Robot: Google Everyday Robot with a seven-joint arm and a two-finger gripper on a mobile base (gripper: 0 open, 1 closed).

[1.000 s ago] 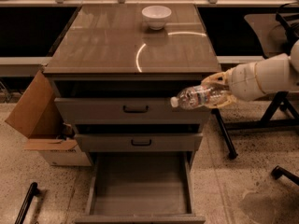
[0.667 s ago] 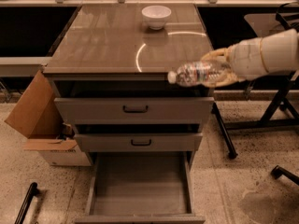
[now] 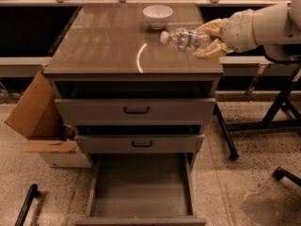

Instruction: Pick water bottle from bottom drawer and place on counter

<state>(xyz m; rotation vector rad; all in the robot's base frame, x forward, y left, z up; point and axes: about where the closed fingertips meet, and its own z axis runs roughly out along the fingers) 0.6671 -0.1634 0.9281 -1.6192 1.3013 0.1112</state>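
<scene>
The water bottle (image 3: 183, 39) is clear with a white cap. It lies sideways in my gripper (image 3: 207, 40), cap pointing left, held above the right part of the counter (image 3: 108, 41). The gripper's tan fingers (image 3: 210, 52) are shut on the bottle's base end. My white arm (image 3: 263, 25) reaches in from the right. The bottom drawer (image 3: 141, 187) is pulled out at the foot of the cabinet and its grey inside holds nothing.
A white bowl (image 3: 157, 16) stands at the back of the counter. Two upper drawers with black handles (image 3: 136, 110) are slightly open. A cardboard box (image 3: 44, 126) sits left of the cabinet. Black stand legs (image 3: 277, 112) are on the right.
My gripper has lifted the bottle from beside the top drawer front up and back, over the counter's right side.
</scene>
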